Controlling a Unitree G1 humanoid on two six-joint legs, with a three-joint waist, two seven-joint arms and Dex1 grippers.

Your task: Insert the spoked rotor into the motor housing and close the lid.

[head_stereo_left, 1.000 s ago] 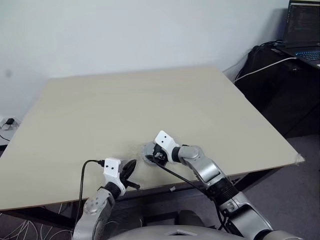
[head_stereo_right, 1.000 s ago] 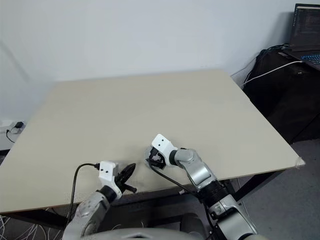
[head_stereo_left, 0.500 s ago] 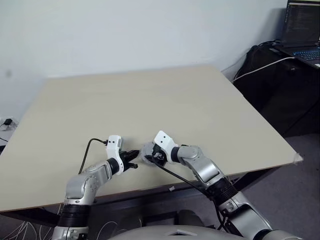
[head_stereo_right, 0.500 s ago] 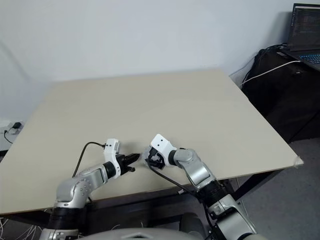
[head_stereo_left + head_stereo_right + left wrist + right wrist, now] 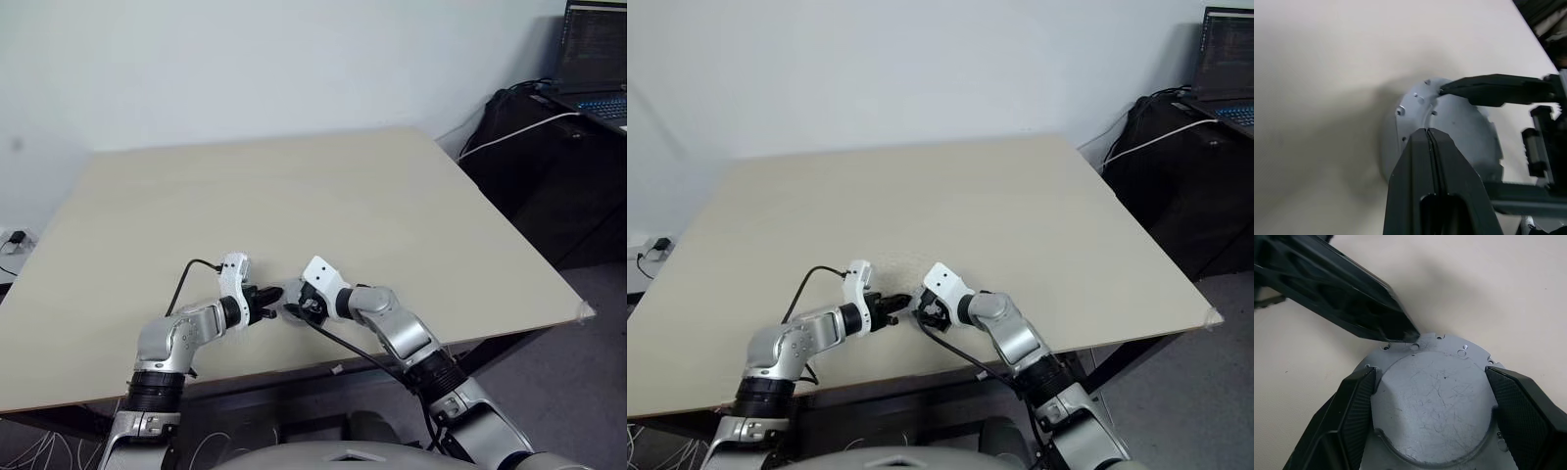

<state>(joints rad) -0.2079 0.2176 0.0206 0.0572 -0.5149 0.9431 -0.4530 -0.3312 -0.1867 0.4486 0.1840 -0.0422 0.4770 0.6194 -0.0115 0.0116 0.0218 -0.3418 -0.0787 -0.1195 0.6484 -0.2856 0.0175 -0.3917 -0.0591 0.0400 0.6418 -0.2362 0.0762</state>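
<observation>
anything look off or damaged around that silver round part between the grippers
Nothing looks broken. The silver round part is held tilted in the right gripper's fingers, its top only finely scratched. The right gripper straddles it, and the shut left gripper rests at its rim.

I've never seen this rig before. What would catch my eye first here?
The two grippers meeting at the table's near edge: the right gripper grips a round silver part by its sides, while the shut left gripper presses its tip at the rim. A laptop glows at far right.
</observation>
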